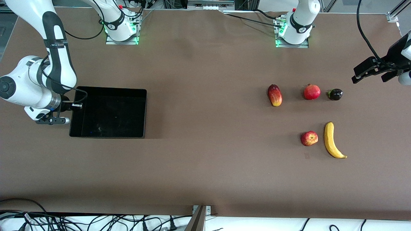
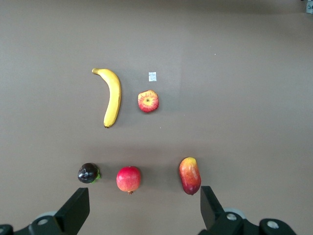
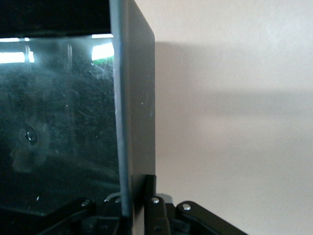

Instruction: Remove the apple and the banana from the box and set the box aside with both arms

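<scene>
The black glossy box (image 1: pixel 112 115) lies toward the right arm's end of the table. My right gripper (image 1: pixel 74 105) is shut on its end wall (image 3: pixel 137 107), one finger (image 3: pixel 149 188) outside the wall and the other inside; in the right wrist view the right gripper (image 3: pixel 134 196) clamps that wall. The streaked apple (image 1: pixel 309 138) and the yellow banana (image 1: pixel 331 140) lie side by side toward the left arm's end. My left gripper (image 1: pixel 369 72) hangs open and empty above that end. In the left wrist view the left gripper (image 2: pixel 144 210) looks down on the apple (image 2: pixel 148 101) and the banana (image 2: pixel 113 97).
A mango (image 1: pixel 275 95), a red pomegranate (image 1: pixel 311 91) and a dark purple fruit (image 1: pixel 335 94) stand in a row farther from the front camera than the apple and banana. A small white scrap (image 2: pixel 152 76) lies by the apple. Bare brown table lies between box and fruits.
</scene>
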